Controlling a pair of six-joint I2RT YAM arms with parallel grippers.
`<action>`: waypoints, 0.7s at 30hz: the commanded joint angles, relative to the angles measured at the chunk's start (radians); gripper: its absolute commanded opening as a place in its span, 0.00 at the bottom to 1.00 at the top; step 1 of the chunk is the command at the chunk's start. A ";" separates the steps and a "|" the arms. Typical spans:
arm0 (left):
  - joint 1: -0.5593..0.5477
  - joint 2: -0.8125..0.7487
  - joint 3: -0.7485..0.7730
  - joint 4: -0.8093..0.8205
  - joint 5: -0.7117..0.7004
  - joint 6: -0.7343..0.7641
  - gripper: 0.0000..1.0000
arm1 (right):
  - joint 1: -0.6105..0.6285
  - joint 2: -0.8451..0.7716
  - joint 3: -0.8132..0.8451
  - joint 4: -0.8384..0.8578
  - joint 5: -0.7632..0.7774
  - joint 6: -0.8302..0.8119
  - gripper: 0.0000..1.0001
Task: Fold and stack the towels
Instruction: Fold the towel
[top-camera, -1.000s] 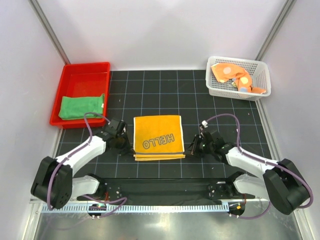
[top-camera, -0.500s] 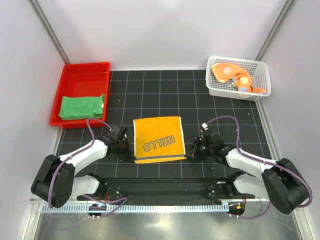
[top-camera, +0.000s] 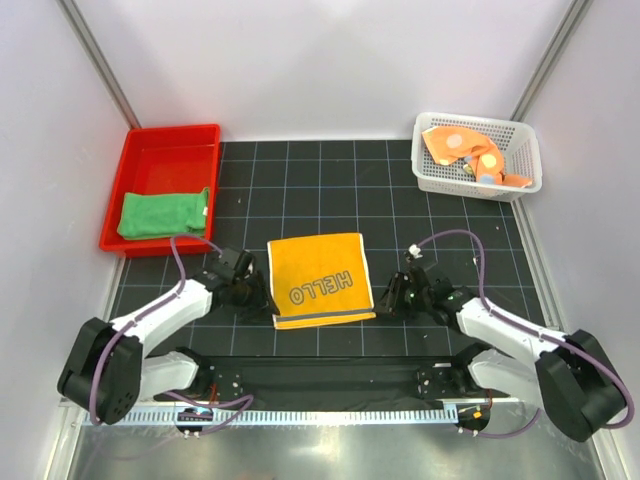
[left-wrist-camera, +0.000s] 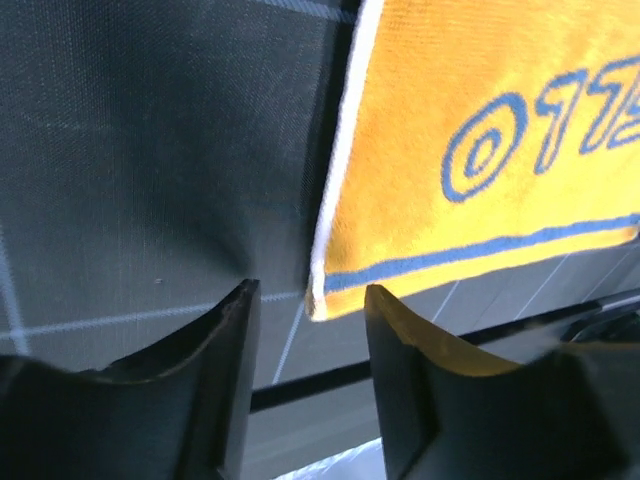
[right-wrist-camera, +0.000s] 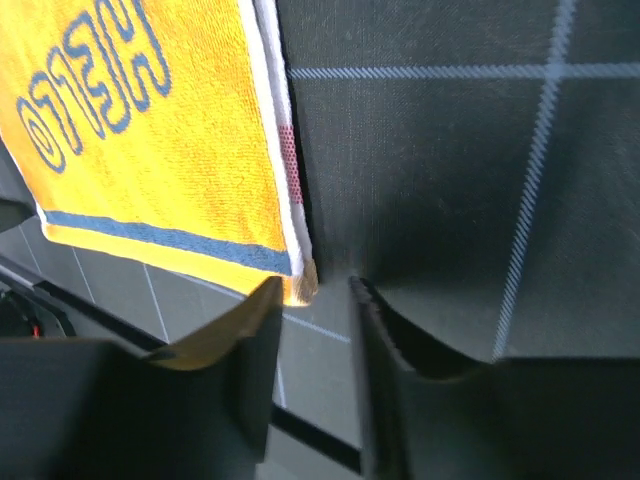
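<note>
Your yellow-orange HELLO towel (top-camera: 318, 278) lies folded flat on the black grid mat (top-camera: 330, 180), lettering up. The left gripper (top-camera: 262, 300) sits low at the towel's near left corner. Its jaws stand apart with nothing between them, and the corner lies just ahead of the gap. The right gripper (top-camera: 386, 300) mirrors it at the near right corner, jaws also parted and holding nothing, with one finger just beside the white hem. Far left of the towel, the red tray (top-camera: 170, 140) holds the folded green towel (top-camera: 163, 214). Far right of it, the white basket (top-camera: 520, 140) holds the crumpled polka-dot towel (top-camera: 465, 152). Bare mat and part of the left arm lie between the HELLO towel and the tray.
</note>
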 joint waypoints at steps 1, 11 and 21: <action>-0.001 -0.049 0.156 -0.104 -0.053 0.052 0.55 | 0.000 -0.059 0.105 -0.163 0.078 -0.043 0.42; 0.127 0.357 0.819 -0.317 0.006 0.535 0.66 | -0.053 0.353 0.671 -0.281 -0.086 -0.511 0.54; 0.255 0.602 0.957 -0.256 0.251 0.849 0.64 | -0.163 0.866 1.234 -0.584 -0.390 -0.905 0.58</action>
